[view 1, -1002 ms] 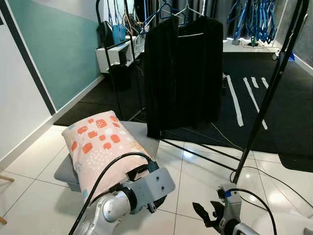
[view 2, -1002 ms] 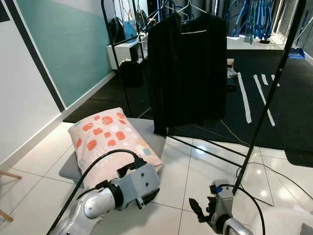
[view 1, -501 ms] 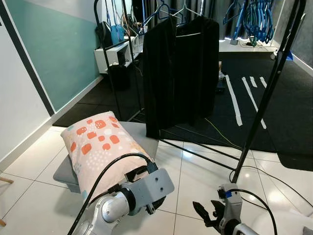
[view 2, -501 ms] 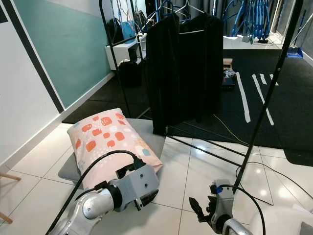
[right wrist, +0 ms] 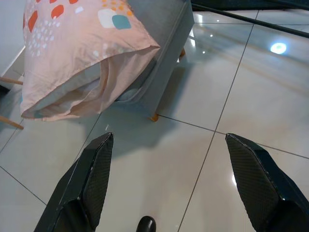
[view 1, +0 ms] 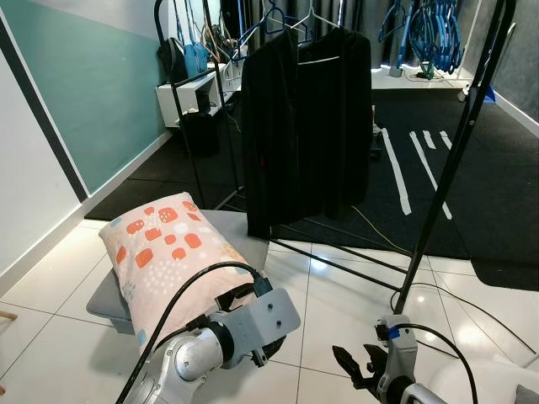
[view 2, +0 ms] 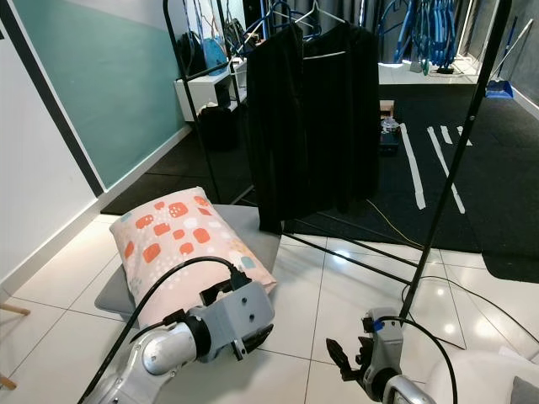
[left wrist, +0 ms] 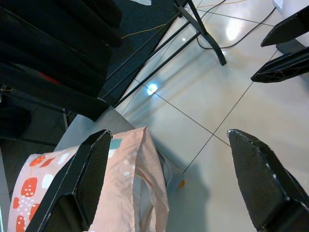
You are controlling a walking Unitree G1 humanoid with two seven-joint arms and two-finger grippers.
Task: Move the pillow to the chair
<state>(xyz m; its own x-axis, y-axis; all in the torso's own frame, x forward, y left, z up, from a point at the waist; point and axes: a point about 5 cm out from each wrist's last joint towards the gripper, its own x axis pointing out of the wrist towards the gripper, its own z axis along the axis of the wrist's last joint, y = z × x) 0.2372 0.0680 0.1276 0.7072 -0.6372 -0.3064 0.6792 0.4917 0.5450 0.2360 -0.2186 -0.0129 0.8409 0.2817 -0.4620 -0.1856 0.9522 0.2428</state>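
A pink pillow with orange and white patches lies on a low grey chair at the left, its open end hanging over the seat's near edge. My left gripper is open, held just off that near end of the pillow, with one finger beside the fabric and nothing between the fingers. The silver left wrist covers the pillow's near corner. My right gripper is open low over the white tiles, to the right of the chair and apart from the pillow.
A black clothes rack with dark garments stands just behind the chair. Its base bars run across the tiles and a slanted pole rises at the right. Cables trail on the floor. A teal and white wall closes the left side.
The whole picture has drifted slightly, so the camera has moved. The pillow and the chair have shifted slightly left relative to both grippers.
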